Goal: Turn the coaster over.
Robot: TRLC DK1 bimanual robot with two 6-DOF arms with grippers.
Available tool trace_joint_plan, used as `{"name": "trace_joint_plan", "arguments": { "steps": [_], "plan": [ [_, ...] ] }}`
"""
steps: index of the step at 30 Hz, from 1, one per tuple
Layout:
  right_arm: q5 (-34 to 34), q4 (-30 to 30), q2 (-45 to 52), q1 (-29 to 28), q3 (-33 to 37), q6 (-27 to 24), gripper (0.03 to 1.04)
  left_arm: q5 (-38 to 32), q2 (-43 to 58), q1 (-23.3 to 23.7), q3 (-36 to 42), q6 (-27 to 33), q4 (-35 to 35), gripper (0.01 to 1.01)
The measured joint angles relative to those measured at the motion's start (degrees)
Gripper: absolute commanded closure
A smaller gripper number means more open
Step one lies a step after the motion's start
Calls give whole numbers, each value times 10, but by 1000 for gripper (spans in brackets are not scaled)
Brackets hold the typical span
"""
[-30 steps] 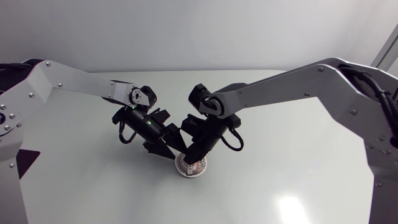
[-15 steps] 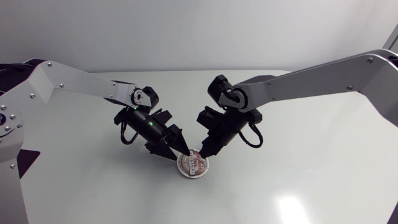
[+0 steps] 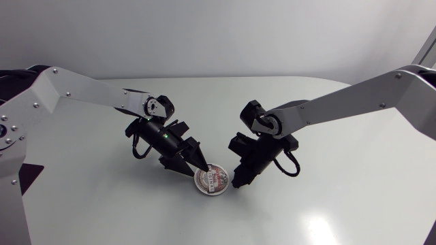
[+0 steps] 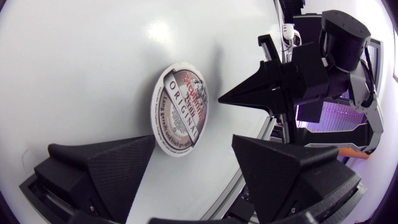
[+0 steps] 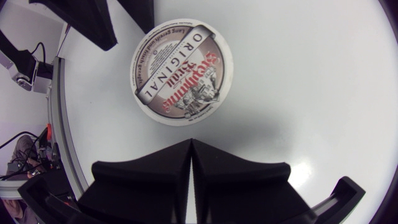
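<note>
While the coaster lies flat at the lower centre of the head view, printed face up on the worktop, both arms crowd it from opposite sides. The left end effector comes down from the upper left, its tips right at the disc's upper-left rim. Its fingers stand wide apart, and in its wrist view the coaster sits ahead and between them, its edge close to one finger, though I can't tell whether they touch. The right end effector is just off the right-hand rim, fingers pressed together into one closed wedge that holds nothing. A strip of bare worktop separates its point from the disc. Being round, the coaster offers no long axis to line up on. The left looks nearer, so the rim under it seems to be the edge to lift.
</note>
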Motion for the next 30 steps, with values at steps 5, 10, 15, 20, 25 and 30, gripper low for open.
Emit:
{"name": "trace_joint_plan", "arguments": {
  "steps": [5,10,15,20,25,30],
  "plan": [
    [-3,9,-2,19,-18,0,1020,0,0,-2,0,0,0,159],
    [-5,17,-4,25,-25,0,1020,0,0,-3,0,0,0,159],
    [-9,26,-2,32,-23,0,1020,0,0,-5,0,0,0,159],
    [-11,27,7,43,-11,5,1020,0,0,-8,0,0,0,159],
    [-11,31,10,51,-8,5,1020,-2,0,-8,0,2,0,159],
    [-13,31,10,50,-8,5,1020,-20,0,-2,0,4,0,159]
  ]
}}
